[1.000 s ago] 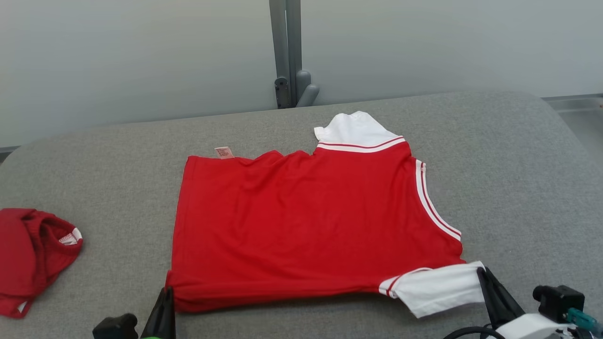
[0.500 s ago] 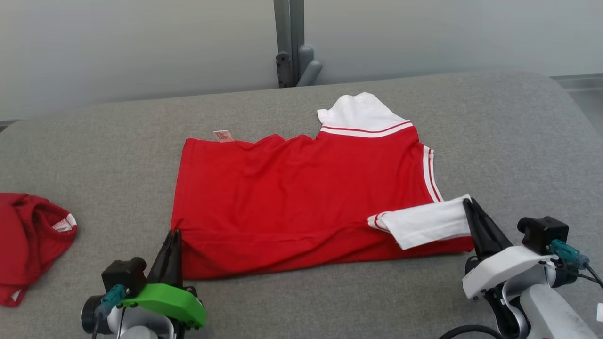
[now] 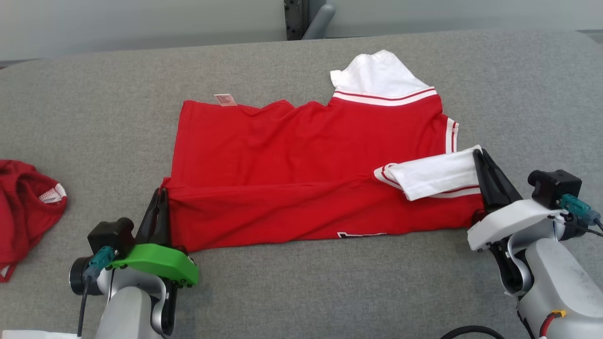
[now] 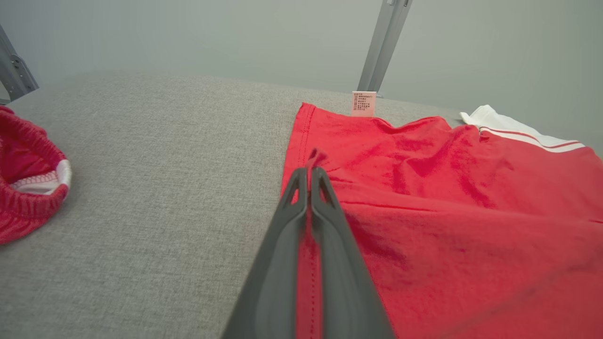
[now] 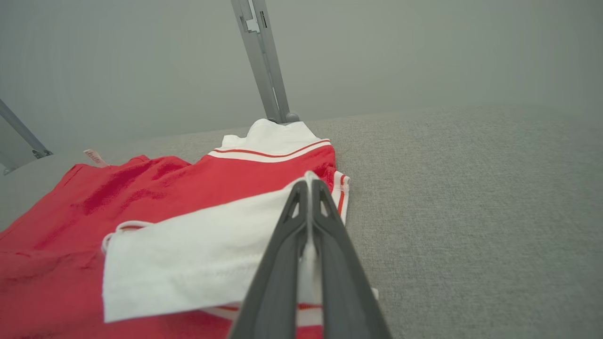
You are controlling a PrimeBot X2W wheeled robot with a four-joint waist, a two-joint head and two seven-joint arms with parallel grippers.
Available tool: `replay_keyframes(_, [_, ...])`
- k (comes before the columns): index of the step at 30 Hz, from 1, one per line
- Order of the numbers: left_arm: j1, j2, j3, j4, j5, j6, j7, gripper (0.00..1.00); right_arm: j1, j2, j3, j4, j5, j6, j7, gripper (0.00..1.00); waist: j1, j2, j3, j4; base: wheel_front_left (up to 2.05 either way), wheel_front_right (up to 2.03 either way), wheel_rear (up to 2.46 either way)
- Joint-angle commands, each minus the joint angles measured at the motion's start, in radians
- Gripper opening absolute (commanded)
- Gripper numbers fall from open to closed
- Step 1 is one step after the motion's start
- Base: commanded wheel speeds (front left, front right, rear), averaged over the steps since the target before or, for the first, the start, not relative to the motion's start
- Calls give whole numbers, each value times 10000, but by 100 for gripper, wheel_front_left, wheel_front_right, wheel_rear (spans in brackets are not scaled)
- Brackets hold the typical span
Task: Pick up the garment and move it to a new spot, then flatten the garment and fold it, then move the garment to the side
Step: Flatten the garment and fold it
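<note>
Clamping my left gripper on the near hem corner of the garment and my right gripper on its white sleeve, both pairs of fingers pressed together on cloth, I hold the near edge doubled over the red body, which lies spread across the middle of the grey table. I judge this the fold step, partly done. Next calls for releasing both corners together, close to where they are now.

One red-and-white shirt, one crumpled red garment, one grey table, and two pairs of jaws.
</note>
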Motion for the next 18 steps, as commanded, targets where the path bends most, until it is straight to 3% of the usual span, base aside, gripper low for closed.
replay_keyframes(1, [-209,55,38,24,69,35,-1,0,-138,-47,-38,22,-41,-14,-28,0,0,0,258,92,0,0,0])
replay_keyframes(18, [-920,57,-38,145,266,102,-3,0,-829,-117,-230,194,-396,-14,-28,0,0,0,857,185,0,0,0])
